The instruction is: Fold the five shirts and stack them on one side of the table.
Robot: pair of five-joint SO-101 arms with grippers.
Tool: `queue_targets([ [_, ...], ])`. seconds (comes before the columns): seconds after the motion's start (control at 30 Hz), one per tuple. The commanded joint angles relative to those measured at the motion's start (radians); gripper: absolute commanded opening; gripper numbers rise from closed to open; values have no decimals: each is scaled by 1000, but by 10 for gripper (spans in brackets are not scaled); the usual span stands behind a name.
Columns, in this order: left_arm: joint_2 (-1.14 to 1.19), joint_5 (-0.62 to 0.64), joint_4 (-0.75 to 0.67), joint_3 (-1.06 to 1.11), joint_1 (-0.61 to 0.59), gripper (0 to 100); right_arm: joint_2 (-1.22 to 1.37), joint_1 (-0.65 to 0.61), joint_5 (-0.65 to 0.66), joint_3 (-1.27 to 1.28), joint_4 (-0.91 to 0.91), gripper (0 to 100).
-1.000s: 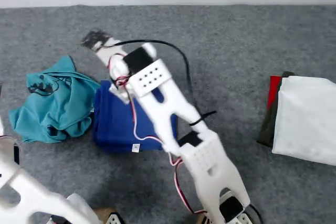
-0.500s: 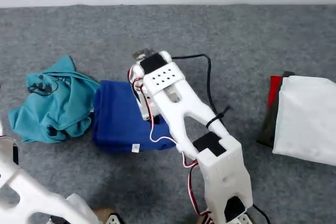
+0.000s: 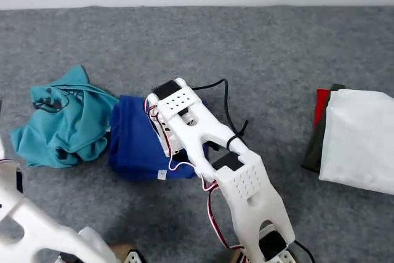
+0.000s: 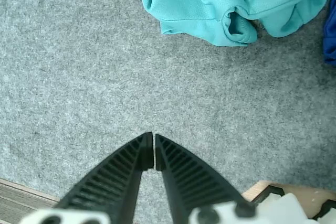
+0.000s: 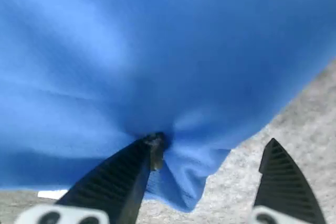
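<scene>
Fingers of the left gripper (image 4: 154,136) are pressed together, empty, above the grey mat (image 4: 79,77) near the crumpled teal shirt (image 3: 61,118). Just beside it lies the folded blue shirt (image 3: 132,143); the right gripper (image 5: 214,142) gapes wide, one finger pressing into the cloth.

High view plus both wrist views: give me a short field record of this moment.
teal shirt: crumpled, unfolded
blue shirt: folded, beside the teal shirt
white shirt: folded, atop dark shirt and red shirt, off to one side
right tool: open, one finger on the blue shirt's corner
left tool: shut, over bare carpet near the teal shirt
</scene>
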Motion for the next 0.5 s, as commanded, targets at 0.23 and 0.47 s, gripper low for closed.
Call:
queue_targets([
  [0.23, -23, 9, 6, -36, 2, 15, 84, -15, 2, -3, -21, 180],
  [0.47, -23, 9, 6, -36, 2, 15, 87, -10, 114, -3, -8, 46],
])
